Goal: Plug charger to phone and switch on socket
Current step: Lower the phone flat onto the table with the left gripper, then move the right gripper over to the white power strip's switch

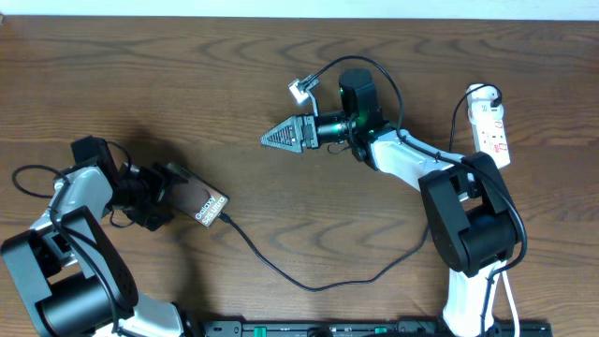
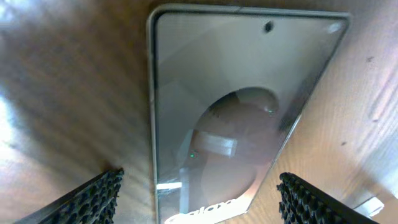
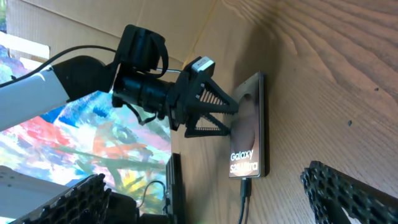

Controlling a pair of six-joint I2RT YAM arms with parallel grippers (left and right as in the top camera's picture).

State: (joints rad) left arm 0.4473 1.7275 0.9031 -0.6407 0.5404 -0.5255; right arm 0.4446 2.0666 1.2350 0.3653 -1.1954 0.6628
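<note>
The phone [image 1: 208, 204] lies flat on the wooden table at the left, screen up, with white "Galaxy" lettering; it also shows in the left wrist view [image 2: 217, 112] and the right wrist view [image 3: 250, 130]. The charger [image 1: 309, 284] is a thin black cable, and its plug tip [image 3: 245, 188] sits in the phone's near end. My left gripper [image 1: 173, 197] is open, its fingers on either side of the phone's other end [image 2: 199, 202]. My right gripper [image 1: 271, 139] is open and empty [image 3: 217, 202], in mid-table and pointing left towards the phone. The socket [image 1: 491, 122] lies at the far right.
A small white camera sits on a bracket beside my right wrist. The charger cable loops across the table towards the socket. A black rail [image 1: 356, 328] runs along the front edge.
</note>
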